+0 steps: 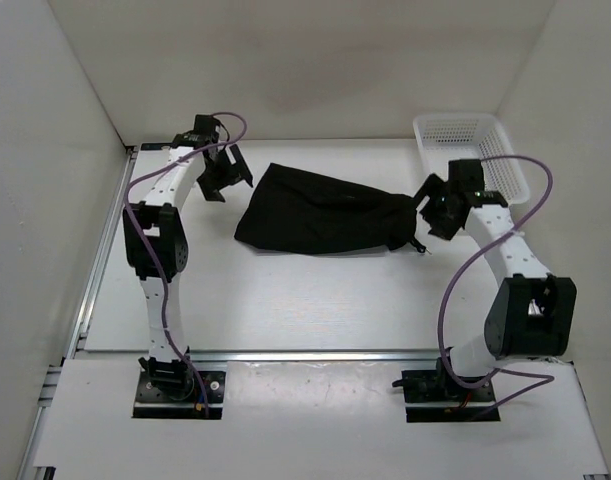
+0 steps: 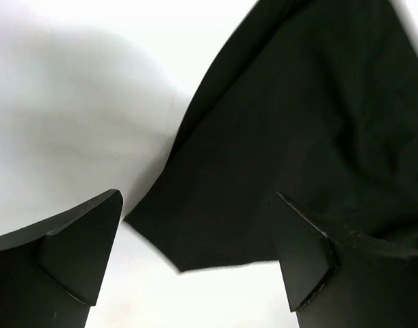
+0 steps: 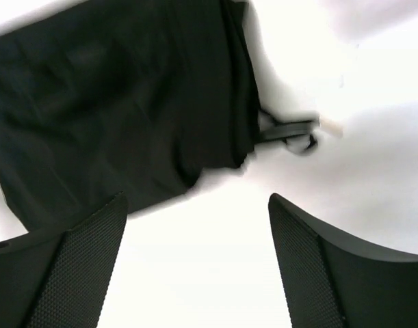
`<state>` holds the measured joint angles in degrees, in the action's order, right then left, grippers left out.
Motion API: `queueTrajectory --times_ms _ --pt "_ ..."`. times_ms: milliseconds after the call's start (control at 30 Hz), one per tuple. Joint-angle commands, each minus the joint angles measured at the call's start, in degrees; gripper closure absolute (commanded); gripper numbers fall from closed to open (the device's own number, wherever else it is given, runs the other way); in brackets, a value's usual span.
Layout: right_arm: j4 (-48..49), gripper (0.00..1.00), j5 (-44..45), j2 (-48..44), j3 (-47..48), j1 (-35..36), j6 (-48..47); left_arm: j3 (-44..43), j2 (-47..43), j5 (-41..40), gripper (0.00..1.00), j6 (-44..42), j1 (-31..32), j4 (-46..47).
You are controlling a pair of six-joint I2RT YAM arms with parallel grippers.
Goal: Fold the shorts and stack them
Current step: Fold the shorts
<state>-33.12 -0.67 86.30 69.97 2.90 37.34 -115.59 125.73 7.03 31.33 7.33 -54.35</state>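
Two open grippers flank the shorts (image 1: pixel 320 212), which lie as a dark, lopsided bundle on the table (image 1: pixel 285 300), and neither has hold of anything. The left gripper (image 1: pixel 220 180) stands with its fingers (image 2: pixel 79 246) spread wide. A corner of the black cloth sits between them and just ahead of their tips, the bulk running off past the finger on the right of that wrist view. The right gripper (image 1: pixel 429 208) is also well open and empty. The cloth lies ahead of its fingers (image 3: pixel 72 273) and toward the one on the left of its view, while the drawstring (image 3: pixel 291 131) trails loose beyond the other finger.

My reading is that a fold is about to be taken (the bundle looks uneven, so it may need squaring first). To do it well, each gripper should come down over an edge until the cloth lies fully between its fingers, then pinch every layer, not only the top one. Both ends should lift low and together so that the fabric does not slide or twist. The right side should gather the drawstring inward rather than drag it. The white basket (image 1: pixel 465 130) sits behind the right fingers, close to the cloth
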Motion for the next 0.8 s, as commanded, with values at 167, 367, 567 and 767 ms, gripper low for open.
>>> queueTrajectory --times_ms 167,367,567,767 --pt "11.22 0.09 -14.01 -1.41 -15.30 0.53 5.10 8.63 -0.14 -0.70 0.00 -4.34 0.75 1.17" --pt "18.26 0.11 -9.27 7.27 -12.43 1.59 7.22 5.39 5.48 0.26 0.00 -4.35 1.28 1.70" --pt "17.83 0.33 -3.20 18.28 -2.40 4.31 5.90 1.77 9.35 3.78 0.61 -4.35 2.42 1.70" --pt "13.97 1.00 -2.50 17.94 0.43 6.16 2.39 1.94 6.21 3.97 0.90 -3.21 2.42 1.70"
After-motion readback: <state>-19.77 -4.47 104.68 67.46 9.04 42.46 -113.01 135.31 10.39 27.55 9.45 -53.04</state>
